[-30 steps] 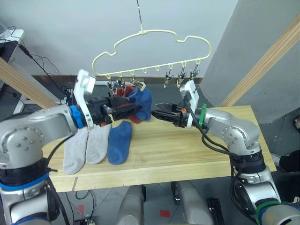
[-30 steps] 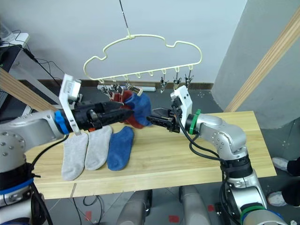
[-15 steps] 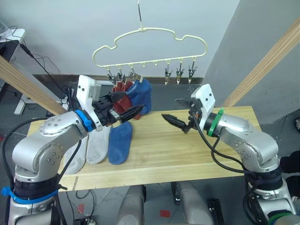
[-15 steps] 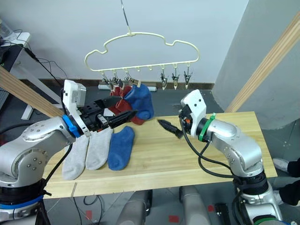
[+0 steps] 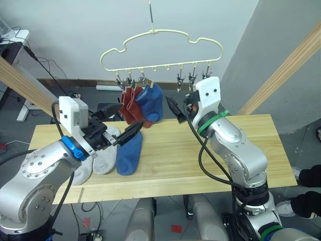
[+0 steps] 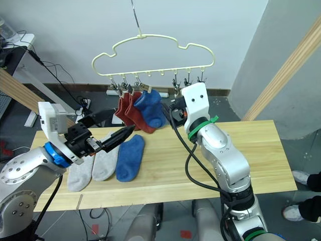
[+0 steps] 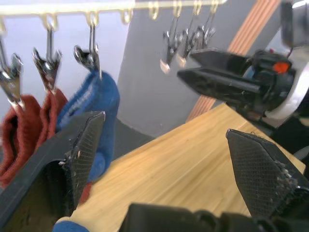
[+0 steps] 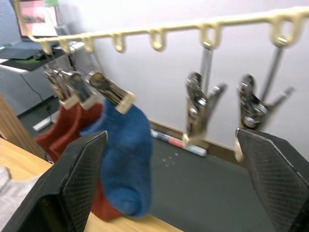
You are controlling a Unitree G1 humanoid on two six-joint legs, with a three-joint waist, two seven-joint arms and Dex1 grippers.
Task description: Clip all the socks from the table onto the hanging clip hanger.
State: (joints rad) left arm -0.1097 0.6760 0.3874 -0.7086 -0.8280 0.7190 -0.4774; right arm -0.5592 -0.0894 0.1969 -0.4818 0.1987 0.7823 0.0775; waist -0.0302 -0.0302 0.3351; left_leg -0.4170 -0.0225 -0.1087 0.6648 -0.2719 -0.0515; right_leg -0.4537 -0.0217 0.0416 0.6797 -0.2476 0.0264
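Three socks hang clipped on the clip hanger (image 5: 160, 47): two rust-red socks (image 5: 129, 103) and one hung blue sock (image 5: 152, 102). Three lie on the table (image 5: 200, 155): the loose blue sock (image 5: 129, 152) and two grey socks (image 5: 95, 158). The step in hand appears to be fetching the next sock. Judged best practice is to lower the left gripper (image 5: 120, 136) onto the loose blue sock, which lies just below and ahead of its fingertips, and to pinch near the cuff so that an edge stays free for a clip. The left gripper is spread wide and empty, held well above the table with the fingers pointing toward the hung socks. The right gripper (image 5: 176, 109) is raised beside the hung blue sock, just below the free clips (image 8: 203, 108); its fingers stand wide apart and empty, forearm angled steeply upward.
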